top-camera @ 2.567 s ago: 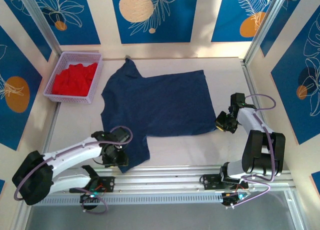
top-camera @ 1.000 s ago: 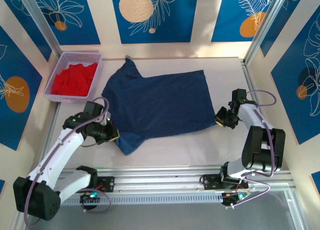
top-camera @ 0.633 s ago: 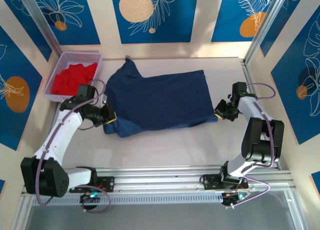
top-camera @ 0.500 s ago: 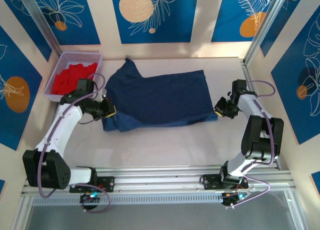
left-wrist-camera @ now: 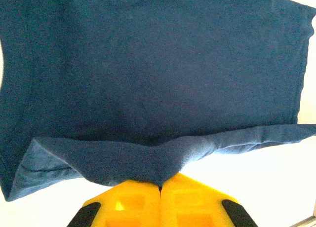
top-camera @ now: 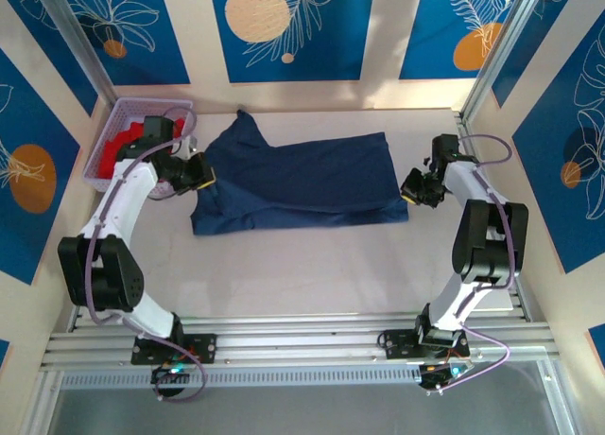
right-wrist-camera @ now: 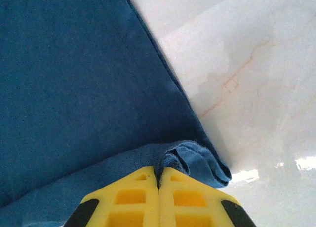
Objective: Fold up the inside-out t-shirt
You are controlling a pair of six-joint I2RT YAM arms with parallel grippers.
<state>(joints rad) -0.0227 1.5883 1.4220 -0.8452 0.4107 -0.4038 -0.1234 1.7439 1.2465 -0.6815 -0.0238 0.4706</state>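
1. Overhead, the navy blue soft cloth short-sleeved t-shirt [top-camera: 302,180] lies spread across the pale white tabletop [top-camera: 312,265], stretched between the two arms' tips, with its near edge doubled over in a lighter blue band.
2. Left gripper [top-camera: 198,175]: yellow fingers [left-wrist-camera: 133,202] pressed together on a fold of the shirt's left end; the cloth spreads away in front of the fingertips and hangs down from them.
3. Right gripper [top-camera: 413,191]: its yellow fingers [right-wrist-camera: 136,197] are likewise clamped together, pinching a bunched corner of the shirt's hem at the right end; the rest of the garment runs off to the left of the fingertips, and bare tabletop lies to their right.
4. Just behind the left gripper's arm, a lilac plastic mesh basket [top-camera: 123,102] holds a bright red crumpled garment [top-camera: 115,149], apart from the shirt.
5. One sleeve of the shirt points toward the far wall, beyond the left gripper.
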